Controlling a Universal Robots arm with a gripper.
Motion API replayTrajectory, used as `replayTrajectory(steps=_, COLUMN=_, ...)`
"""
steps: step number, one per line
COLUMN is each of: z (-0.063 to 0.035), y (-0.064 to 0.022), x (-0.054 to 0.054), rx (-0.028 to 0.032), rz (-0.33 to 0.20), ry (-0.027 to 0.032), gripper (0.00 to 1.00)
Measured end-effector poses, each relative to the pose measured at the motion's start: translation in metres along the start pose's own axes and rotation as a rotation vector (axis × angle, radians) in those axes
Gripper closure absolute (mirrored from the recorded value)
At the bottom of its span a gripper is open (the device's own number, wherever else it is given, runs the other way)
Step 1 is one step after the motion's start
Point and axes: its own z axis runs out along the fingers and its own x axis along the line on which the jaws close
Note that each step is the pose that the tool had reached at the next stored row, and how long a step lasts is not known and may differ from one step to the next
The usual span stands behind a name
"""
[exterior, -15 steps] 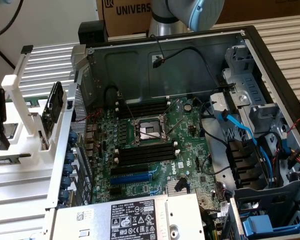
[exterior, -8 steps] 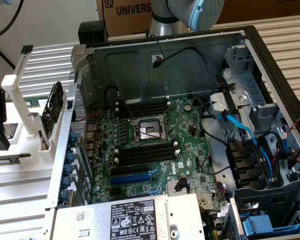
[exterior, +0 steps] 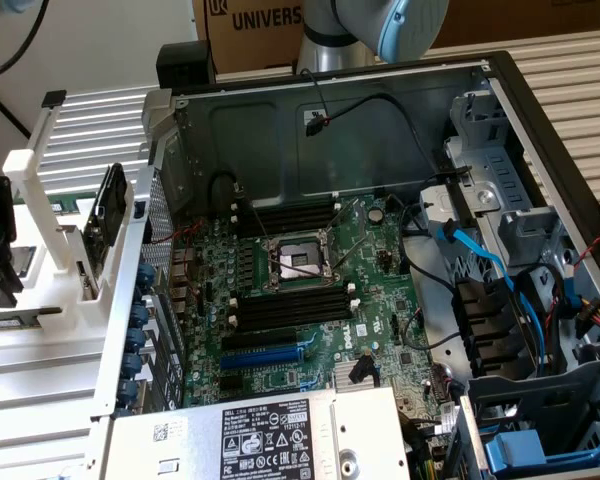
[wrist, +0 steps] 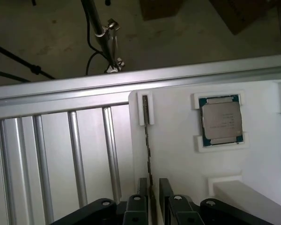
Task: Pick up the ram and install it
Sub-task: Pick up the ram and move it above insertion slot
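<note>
Here the ram [wrist: 147, 140] stands between the hand's [wrist: 153, 183] parted fingers [wrist: 165, 190].

Ram [wrist: 149, 145] upright in rack [wrist: 178, 159]; processor [wrist: 221, 121] beside it

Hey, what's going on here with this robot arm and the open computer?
The arm's tool is at a white rack, its fingers open on either side of a thin memory stick standing on edge there. Nothing is gripped yet. A processor chip sits in the same rack. The stick is not yet on the computer's motherboard.
</note>
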Motion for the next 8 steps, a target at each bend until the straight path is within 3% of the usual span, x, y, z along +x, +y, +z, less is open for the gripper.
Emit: replayTrajectory(steps=8, z=0.0028, y=-0.002, x=-0.0001, rx=-0.0027, rz=-0.036, ry=0.0033, gripper=0.76)
